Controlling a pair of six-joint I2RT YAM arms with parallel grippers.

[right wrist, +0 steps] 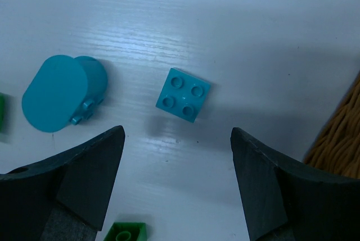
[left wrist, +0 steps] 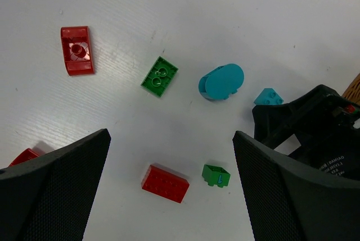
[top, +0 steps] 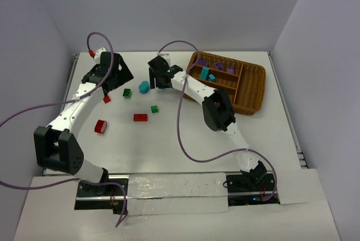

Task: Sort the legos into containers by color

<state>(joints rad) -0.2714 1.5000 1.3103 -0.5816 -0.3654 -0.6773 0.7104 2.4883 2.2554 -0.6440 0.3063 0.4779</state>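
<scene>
Right jaws near wicker tray [top: 259, 88], purple legos [top: 217, 65] and teal legos [top: 206, 73] inside

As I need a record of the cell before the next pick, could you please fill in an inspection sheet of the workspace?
Surface: white table, no spills seen.
Job's things: brown woven wicker tray at far right holds purple bricks and teal bricks in separate slots. Loose on the table: teal square four-stud brick, teal rounded brick, green bricks, red bricks.
Clutter: nothing seen.
Grippers: left gripper fingers wide apart, empty; right gripper fingers apart near the teal square four-stud brick, empty.
Cables: purple cables loop from both arms.
Surroundings: plain pale walls on three sides.
</scene>
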